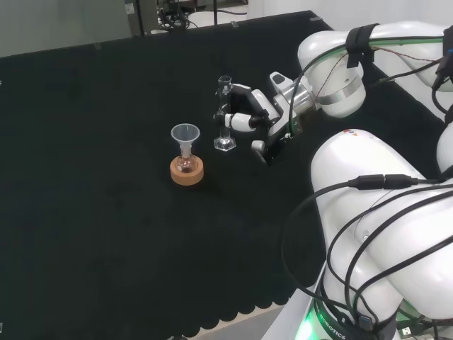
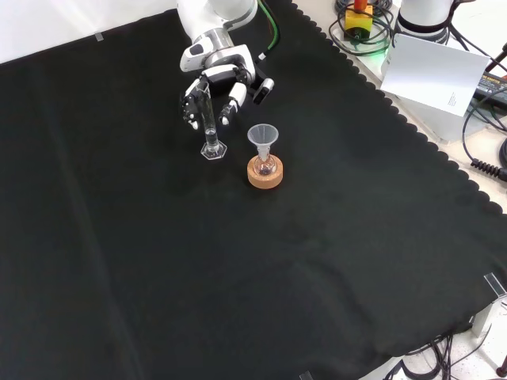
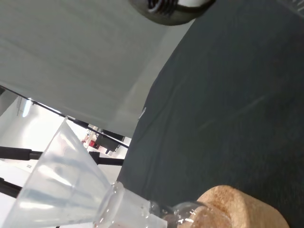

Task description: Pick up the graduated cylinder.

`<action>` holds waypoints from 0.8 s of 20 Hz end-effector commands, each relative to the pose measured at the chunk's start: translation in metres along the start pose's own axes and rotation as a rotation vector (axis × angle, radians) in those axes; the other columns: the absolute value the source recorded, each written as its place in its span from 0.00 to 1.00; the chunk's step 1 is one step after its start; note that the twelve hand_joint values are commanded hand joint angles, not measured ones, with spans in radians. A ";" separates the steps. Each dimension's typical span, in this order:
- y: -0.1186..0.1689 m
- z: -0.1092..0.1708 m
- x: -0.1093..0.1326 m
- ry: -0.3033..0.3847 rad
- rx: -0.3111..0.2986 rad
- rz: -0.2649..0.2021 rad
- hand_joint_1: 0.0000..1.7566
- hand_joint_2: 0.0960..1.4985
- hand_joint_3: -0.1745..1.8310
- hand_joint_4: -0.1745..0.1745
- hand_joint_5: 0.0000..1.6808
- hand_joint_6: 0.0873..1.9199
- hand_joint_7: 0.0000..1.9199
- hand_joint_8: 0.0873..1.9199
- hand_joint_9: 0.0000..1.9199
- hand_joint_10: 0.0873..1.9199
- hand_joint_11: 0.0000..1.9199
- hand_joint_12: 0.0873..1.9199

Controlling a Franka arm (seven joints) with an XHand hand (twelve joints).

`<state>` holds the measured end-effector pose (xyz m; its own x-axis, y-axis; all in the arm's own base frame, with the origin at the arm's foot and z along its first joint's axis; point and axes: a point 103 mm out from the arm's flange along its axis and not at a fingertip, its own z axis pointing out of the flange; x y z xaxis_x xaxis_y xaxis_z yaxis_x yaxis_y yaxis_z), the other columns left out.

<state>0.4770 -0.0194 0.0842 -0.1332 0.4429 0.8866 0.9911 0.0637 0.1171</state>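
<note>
Black cloth [image 2: 238,277] w/ scalloped edge covered the bench. Pale wall [image 1: 64,21] stood beyond its far edge in head view. Cables [image 2: 487,127] & white card [image 2: 432,71] lay at front view's right.

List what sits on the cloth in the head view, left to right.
Funnel in a flask on the cork ring → graduated cylinder → hand, fingers curled around the cylinder.

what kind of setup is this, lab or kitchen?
Likely a lab-style robot test bench. On the black cloth stand a graduated cylinder and a small flask on a cork ring with a funnel in its neck. The hand is at the cylinder.
</note>
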 end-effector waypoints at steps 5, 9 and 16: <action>0.000 0.008 -0.002 0.001 -0.013 0.009 0.67 0.64 0.00 0.52 0.44 0.39 0.32 0.34 0.44 0.24 0.29 0.64; -0.001 0.003 -0.003 0.023 -0.023 0.008 0.66 0.65 0.00 0.52 0.45 0.38 0.32 0.33 0.45 0.24 0.29 0.64; -0.003 0.003 -0.005 0.022 -0.028 0.010 0.66 0.66 0.00 0.52 0.45 0.38 0.33 0.33 0.45 0.24 0.30 0.64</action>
<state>0.4758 -0.0177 0.0791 -0.1240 0.4236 0.8973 0.9921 0.0378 0.1192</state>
